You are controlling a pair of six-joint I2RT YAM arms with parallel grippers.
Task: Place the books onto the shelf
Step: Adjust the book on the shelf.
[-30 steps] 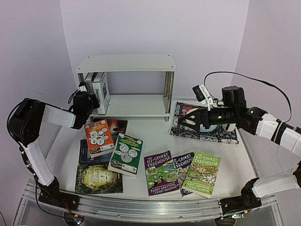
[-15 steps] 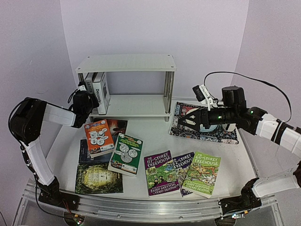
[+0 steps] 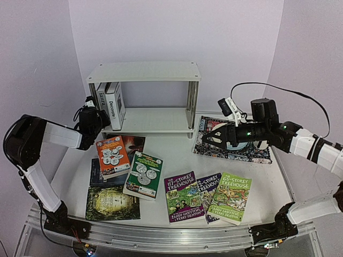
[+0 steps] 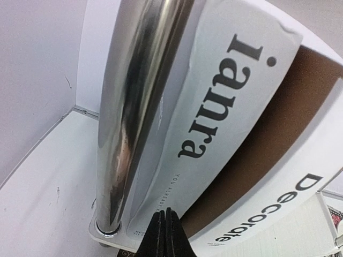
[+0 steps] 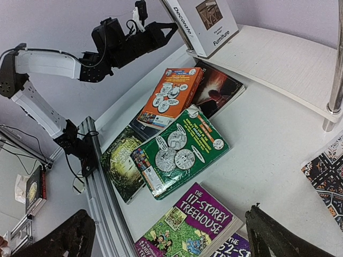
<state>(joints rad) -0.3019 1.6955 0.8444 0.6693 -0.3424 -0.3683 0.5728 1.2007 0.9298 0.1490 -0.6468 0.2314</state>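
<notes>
While the left gripper [image 4: 165, 231] has its two fingers clenched together on nothing, their tips point at the foot of a white hardback [image 4: 225, 101] whose spine shows the letters "ianra". A chrome post [image 4: 134, 107] of the shelf [image 3: 144, 70] stands just left of the tips. To their right is a second white hardback [image 4: 278, 209], lettered "Decorate", with "Furniture" on its cover. Both stand on the lower tier.

The right gripper [image 3: 208, 139] is spread wide and holds nothing, above the near-left edge of the patterned mat [image 3: 241, 147]. Ahead of its fingers lie an orange paperback [image 5: 169, 99] and a green paperback [image 5: 179, 147], their titles too small to read. Between the fingers lies "The 117-Storey Treehouse" [image 5: 185, 227]. Two books to the right of it, in the top view, is "The 65-Storey Treehouse" [image 3: 230, 197], credited to Andy Griffiths and Terry Denton.
</notes>
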